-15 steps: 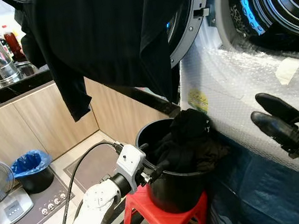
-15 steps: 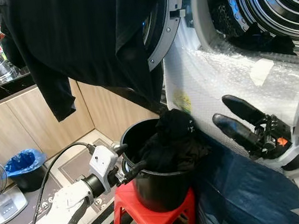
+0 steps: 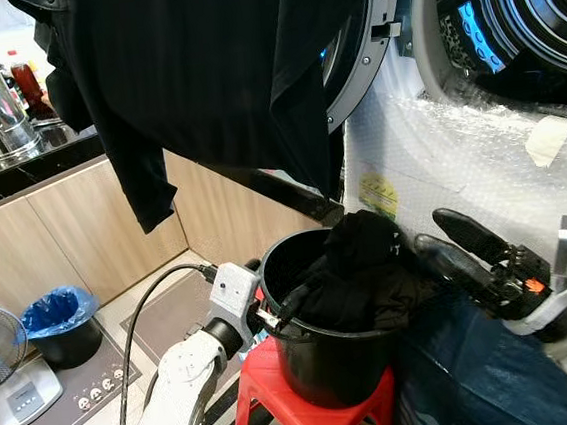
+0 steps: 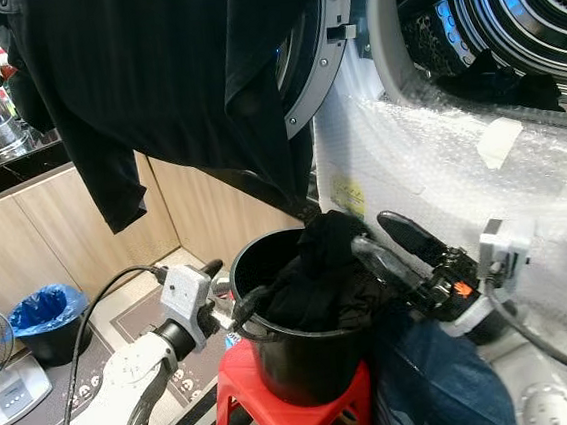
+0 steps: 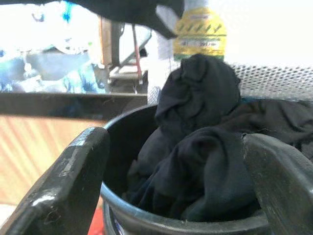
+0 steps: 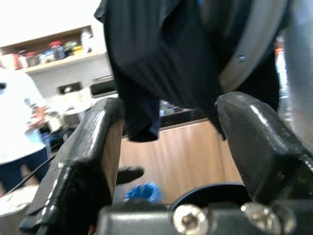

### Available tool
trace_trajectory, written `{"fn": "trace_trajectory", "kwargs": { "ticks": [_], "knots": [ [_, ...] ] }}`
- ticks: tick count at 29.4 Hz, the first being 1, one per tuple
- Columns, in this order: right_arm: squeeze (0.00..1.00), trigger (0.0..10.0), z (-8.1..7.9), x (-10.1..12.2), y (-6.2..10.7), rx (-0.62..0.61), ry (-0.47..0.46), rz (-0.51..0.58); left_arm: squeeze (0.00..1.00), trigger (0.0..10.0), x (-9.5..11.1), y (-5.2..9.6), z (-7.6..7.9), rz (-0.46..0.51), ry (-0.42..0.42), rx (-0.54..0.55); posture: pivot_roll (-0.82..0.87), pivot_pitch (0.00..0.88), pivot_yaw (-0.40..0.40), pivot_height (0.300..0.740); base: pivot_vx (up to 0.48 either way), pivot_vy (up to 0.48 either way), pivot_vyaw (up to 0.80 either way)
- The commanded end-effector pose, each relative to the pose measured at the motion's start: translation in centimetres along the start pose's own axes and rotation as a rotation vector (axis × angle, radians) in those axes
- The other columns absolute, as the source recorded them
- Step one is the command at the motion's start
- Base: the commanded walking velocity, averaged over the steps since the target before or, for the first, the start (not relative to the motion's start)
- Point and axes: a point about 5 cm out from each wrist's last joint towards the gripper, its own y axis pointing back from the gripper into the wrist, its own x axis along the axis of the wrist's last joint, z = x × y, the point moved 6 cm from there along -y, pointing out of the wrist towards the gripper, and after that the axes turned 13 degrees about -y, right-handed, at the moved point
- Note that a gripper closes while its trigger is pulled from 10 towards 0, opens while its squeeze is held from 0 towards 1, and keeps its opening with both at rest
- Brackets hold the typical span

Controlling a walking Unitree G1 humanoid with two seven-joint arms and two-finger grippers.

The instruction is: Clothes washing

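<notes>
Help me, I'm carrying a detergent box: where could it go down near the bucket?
Bare spot: the floor between the blue-lined bin and the red stool. Crowded: the black bucket is heaped with dark clothes, with the left end effector and right end effector flanking it.

Black clothes (image 3: 365, 275), apparently black bucket (image 3: 328, 364)

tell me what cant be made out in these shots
- Depth of the clothes in the black bucket: its wall hides them, head views.
- Washer drum contents: cut by the edge.
- Yellow label text: blurred, left wrist view.
- Shelf items: blurred, right wrist view.
</notes>
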Motion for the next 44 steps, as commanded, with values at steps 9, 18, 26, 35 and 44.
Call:
{"fn": "trace_trajectory", "kwargs": {
  "ticks": [9,18,26,35,44],
  "knots": [
    [0.00,10.0,0.5,-0.6,0.0,-0.060,0.006,0.018,0.00,10.0,-0.4,0.2,-0.4,-0.002,0.021,0.039,-0.14,0.034,0.035,0.740,0.000,0.000,0.00],
    [0.00,10.0,2.0,-4.5,1.6,-0.189,0.004,-0.049,0.00,10.0,-2.2,1.2,-0.9,-0.059,-0.046,0.072,-0.13,0.051,0.047,0.740,0.000,0.000,0.00],
    [0.00,10.0,3.1,-6.0,1.8,-0.287,0.029,-0.044,0.00,10.0,-2.8,0.9,-1.4,-0.082,-0.070,0.100,-0.13,0.054,0.046,0.740,0.000,0.000,0.00],
    [0.00,10.0,4.0,-7.9,2.1,-0.375,0.011,-0.029,0.00,10.0,-1.9,-0.1,-0.2,-0.005,-0.106,-0.072,-0.13,0.068,0.048,0.740,0.000,0.000,0.00],
    [0.00,10.0,3.8,-8.2,1.9,-0.379,0.027,-0.017,0.00,10.0,-2.4,-0.4,-0.4,-0.007,-0.101,-0.101,-0.13,0.078,0.052,0.740,0.000,0.000,0.00]
  ]
}}
